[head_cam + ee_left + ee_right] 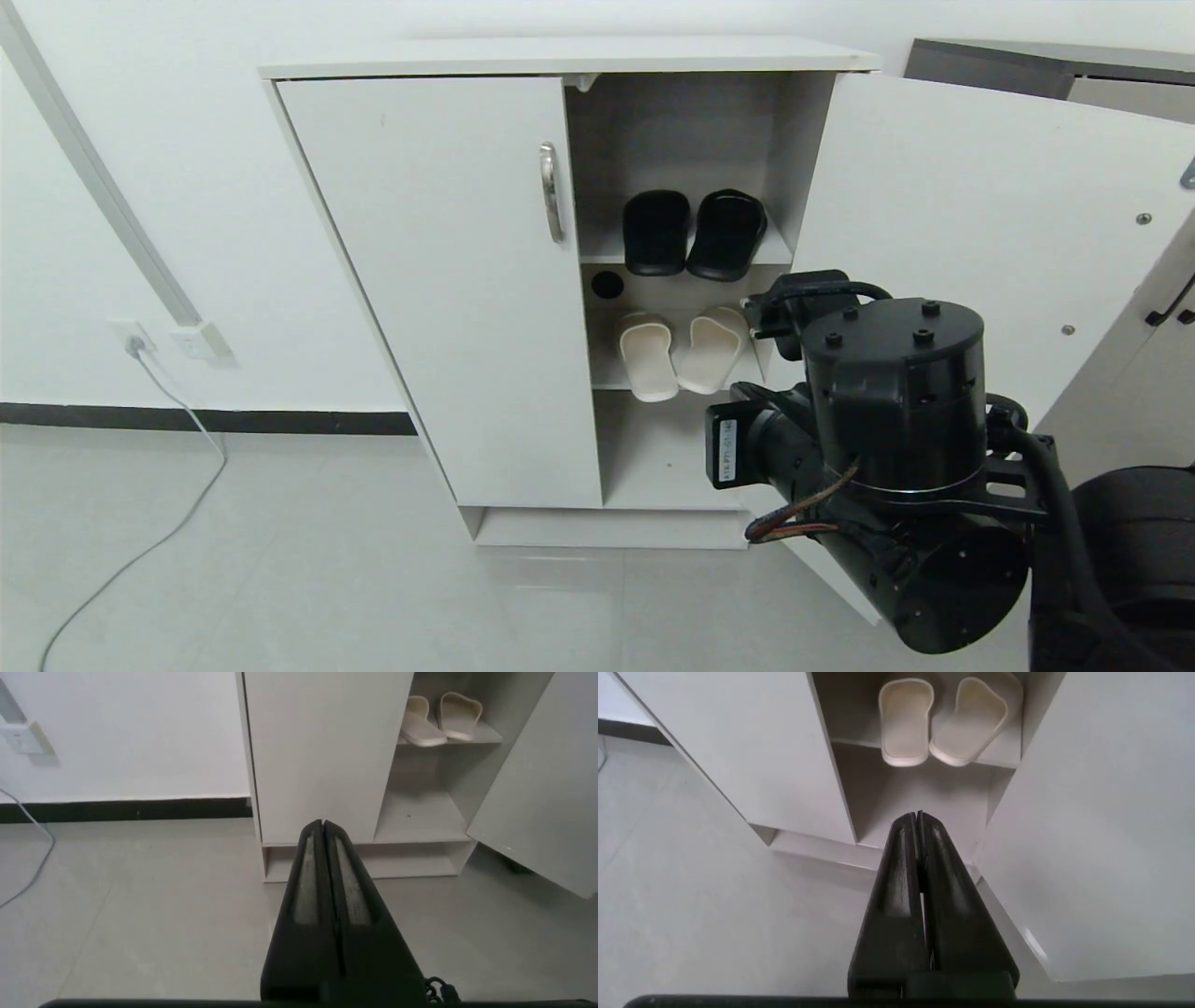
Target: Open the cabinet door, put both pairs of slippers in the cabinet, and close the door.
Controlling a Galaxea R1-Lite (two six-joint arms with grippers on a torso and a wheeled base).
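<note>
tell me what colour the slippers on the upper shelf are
The upper-shelf slippers are black, best seen in the head view.

White wall (pixel 140 112) is carrying a black skirting strip (pixel 187 420) along its base. Grey trunking (pixel 93 177) is running diagonally down to a wall box (pixel 201 341); a cable (pixel 221 457) is trailing from the socket (pixel 131 336) beside it across the glossy pale floor (pixel 308 597).

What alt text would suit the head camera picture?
A white cabinet with its right door open holds black slippers on the upper shelf and cream slippers on the shelf below. The robot's black right arm juts in at lower right.
</note>
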